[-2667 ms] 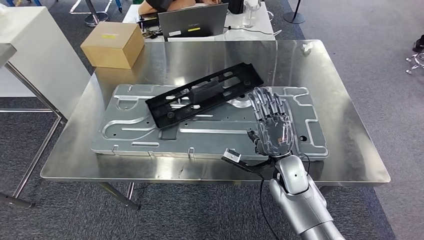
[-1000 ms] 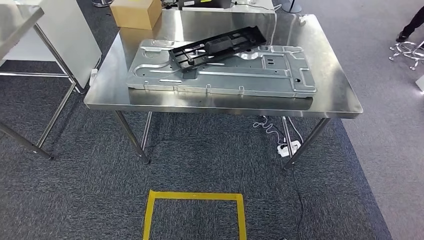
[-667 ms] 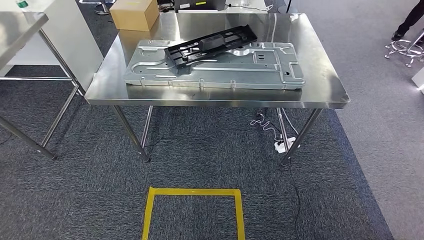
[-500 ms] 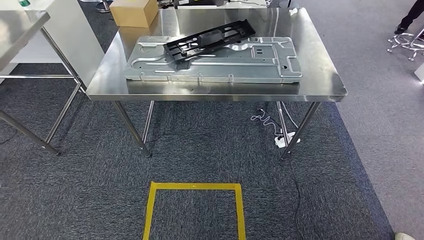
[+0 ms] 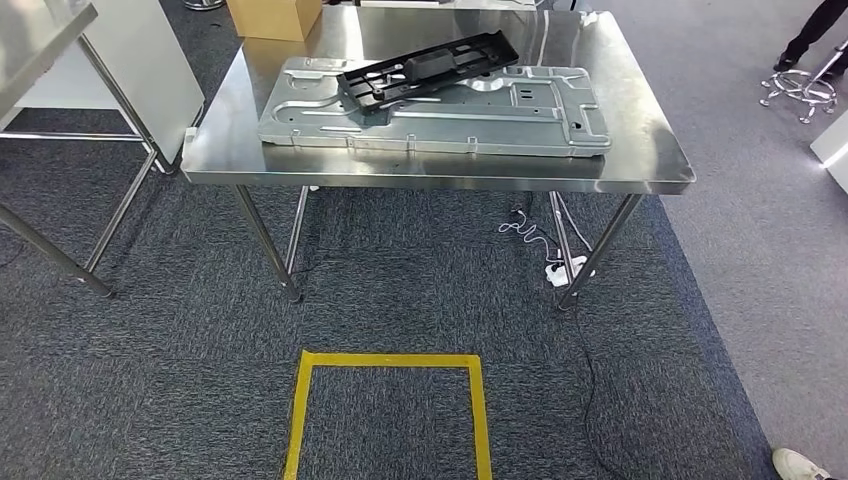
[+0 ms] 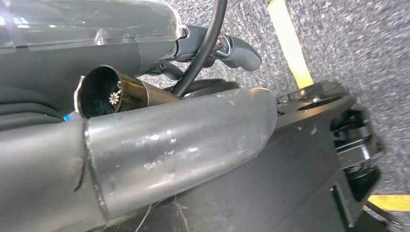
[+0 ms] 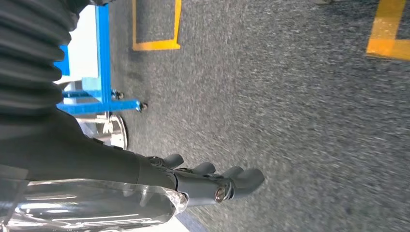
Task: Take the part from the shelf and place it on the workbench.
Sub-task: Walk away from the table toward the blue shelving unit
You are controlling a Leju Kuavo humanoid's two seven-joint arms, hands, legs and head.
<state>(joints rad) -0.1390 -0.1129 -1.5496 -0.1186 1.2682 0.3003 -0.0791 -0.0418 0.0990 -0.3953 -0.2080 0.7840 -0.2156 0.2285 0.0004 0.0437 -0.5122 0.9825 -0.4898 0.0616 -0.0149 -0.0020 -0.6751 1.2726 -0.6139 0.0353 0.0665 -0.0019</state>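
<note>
The long black part (image 5: 430,68) lies at a slant on a large stamped silver plate (image 5: 520,115), which rests on the steel workbench (image 5: 440,172) some way ahead of me. No hand touches either one. In the right wrist view my right hand (image 7: 212,181) hangs over the grey carpet, fingers held out together, holding nothing. In the left wrist view my left hand (image 6: 212,43) also hangs low over the carpet with nothing in it; its dark fingers (image 6: 239,52) reach out only slightly bent.
A yellow tape square (image 5: 300,420) marks the carpet in front of me. A cardboard box (image 5: 275,15) sits at the bench's far left corner. A second steel table (image 5: 40,40) and a white panel (image 5: 150,70) stand on the left. Cables (image 5: 560,270) lie under the bench. A person's shoe (image 5: 800,465) shows at the lower right.
The camera has backed away from the workbench. My right hand, earlier open above the silver plate, has dropped to my side. The black part stays where it lay.
</note>
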